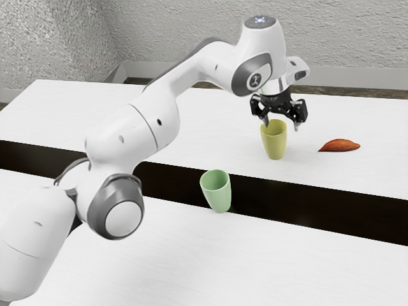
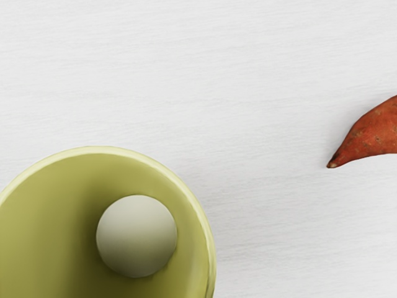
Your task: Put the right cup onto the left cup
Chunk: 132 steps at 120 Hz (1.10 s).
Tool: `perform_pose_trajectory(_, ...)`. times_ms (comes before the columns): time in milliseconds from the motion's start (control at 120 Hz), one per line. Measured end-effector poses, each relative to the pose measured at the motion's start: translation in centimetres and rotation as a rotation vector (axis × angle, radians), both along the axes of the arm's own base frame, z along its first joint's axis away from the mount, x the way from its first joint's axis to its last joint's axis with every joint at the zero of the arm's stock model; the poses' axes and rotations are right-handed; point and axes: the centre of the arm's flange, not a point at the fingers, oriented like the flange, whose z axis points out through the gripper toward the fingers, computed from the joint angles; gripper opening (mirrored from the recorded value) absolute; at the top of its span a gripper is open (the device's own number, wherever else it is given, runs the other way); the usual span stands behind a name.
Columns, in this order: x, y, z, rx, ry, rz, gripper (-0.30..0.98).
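My gripper (image 1: 281,125) is just above the yellow-green cup (image 1: 275,140) in the exterior view. Its two fingers stand wide apart at rim height, one overlapping the rim in the picture and the other beyond the cup's right side. The light green cup (image 1: 217,190) is upright, nearer the camera and farther to the exterior view's left. In the wrist view, the yellow-green cup (image 2: 49,230) lies under my hand with its mouth facing the camera, and a pale round shape (image 2: 136,236) shows inside it.
An orange-red sweet potato (image 1: 340,146) lies on the white table (image 1: 178,121), to the exterior view's right of the yellow-green cup. A long dark band (image 1: 319,207) crosses between two white surfaces, behind the light green cup. A grey wall rises at the back.
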Motion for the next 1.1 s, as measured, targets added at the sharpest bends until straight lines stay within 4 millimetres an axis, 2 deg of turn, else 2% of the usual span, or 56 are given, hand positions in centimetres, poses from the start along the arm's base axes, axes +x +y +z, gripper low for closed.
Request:
perform_pose_trajectory(258,0.1,-0.1,-1.3,0.005,0.013,0.022,0.43)
perform_pose_trajectory(508,0.3,0.0,-3.4,0.017,0.032,0.041,0.33)
perform_pose_trajectory(658,0.3,0.1,-3.8,0.021,0.038,0.05,0.12)
perform_pose_trajectory(775,0.4,0.2,-3.9,0.023,0.039,0.056,0.01)
perform_pose_trajectory(1100,0.3,0.2,-3.9,0.028,0.045,0.066,-0.08)
